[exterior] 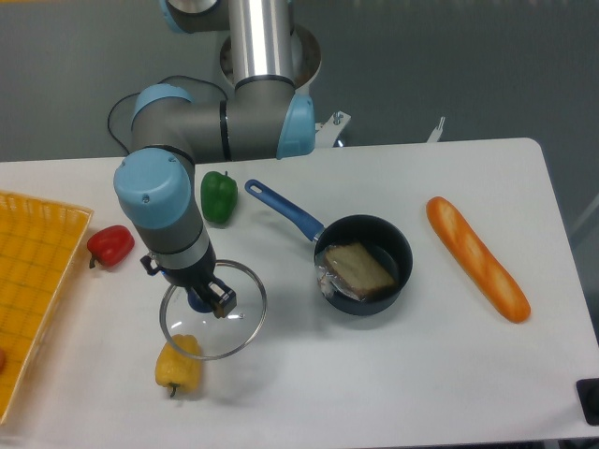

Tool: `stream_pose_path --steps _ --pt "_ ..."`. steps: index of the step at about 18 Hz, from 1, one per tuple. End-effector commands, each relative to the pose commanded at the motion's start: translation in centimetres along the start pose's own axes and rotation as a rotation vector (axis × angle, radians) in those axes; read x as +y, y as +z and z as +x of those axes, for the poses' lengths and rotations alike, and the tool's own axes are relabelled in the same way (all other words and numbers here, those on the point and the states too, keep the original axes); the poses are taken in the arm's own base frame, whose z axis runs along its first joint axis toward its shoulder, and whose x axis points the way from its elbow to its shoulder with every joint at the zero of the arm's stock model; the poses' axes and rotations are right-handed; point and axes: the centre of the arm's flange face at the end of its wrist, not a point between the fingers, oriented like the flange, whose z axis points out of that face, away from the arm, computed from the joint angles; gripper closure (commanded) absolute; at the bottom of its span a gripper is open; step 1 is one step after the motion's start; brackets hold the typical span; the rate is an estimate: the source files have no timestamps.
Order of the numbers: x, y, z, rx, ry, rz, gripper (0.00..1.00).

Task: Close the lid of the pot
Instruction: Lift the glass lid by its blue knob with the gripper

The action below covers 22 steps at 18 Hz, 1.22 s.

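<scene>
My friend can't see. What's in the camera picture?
A robot's end effector sits over the blue knob of a glass lid held above a white table, left of an open pot. Peppers and a bread loaf lie around.

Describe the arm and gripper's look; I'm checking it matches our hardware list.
The arm has silver-grey tubular links, dark joint rings and light blue end caps. A thin black cable loops near its left joint. The gripper is small and black, with dark fingers beneath a grey wrist.

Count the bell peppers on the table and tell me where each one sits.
3. The green pepper is beside the arm's base, the red pepper near the yellow tray, the yellow pepper partly under the lid. No others visible.
</scene>
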Motion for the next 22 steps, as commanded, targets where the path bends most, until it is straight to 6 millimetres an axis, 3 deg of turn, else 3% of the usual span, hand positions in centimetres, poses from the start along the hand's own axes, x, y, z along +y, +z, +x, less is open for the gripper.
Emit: stream_pose_path --steps 8,13,22 --pt "0.4 -0.8 -0.2 -0.005 -0.013 0.017 0.49" --pt "1.4 -2.7 -1.5 -0.003 -0.038 0.063 0.49" --pt "1.8 -3.7 -2.6 0.005 -0.056 0.103 0.49"
